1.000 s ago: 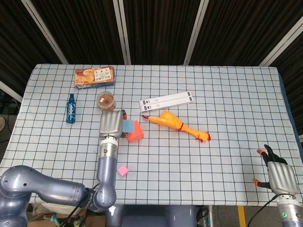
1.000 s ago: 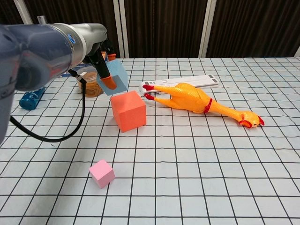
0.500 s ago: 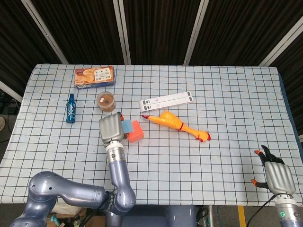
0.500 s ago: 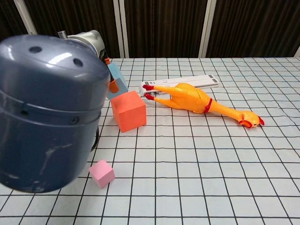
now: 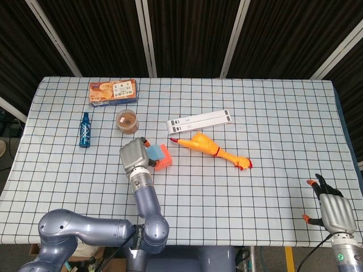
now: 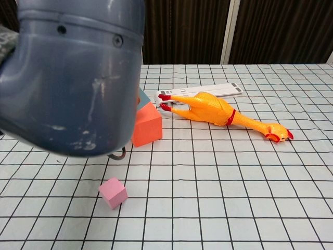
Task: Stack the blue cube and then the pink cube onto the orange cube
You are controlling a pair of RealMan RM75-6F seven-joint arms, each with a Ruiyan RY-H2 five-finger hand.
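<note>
The worktop (image 5: 272, 107) is covered in white cloth gridded with black lines. An orange cube (image 6: 149, 123), a pink cube (image 6: 113, 192) (near left) and a yellow-orange chicken (image 6: 218, 112) with red feet are seen.

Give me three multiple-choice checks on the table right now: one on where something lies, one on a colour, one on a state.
1. Where is the pink cube?
A. on the orange cube
B. alone on the cloth, nearer the robot than the orange cube
C. beside the bottle

2. What colour is the bottle?
A. blue
B. red
C. yellow

3. What is the state of the right robot hand?
A. gripping the chicken
B. pressing the white bar
C. holding nothing, away from the cubes

Answers:
1 B, the chest view shows it by itself in front of the orange cube.
2 A, the head view shows a blue bottle near the table's left edge.
3 C, it hangs near the right front corner with fingers apart, far from the chicken.
</note>
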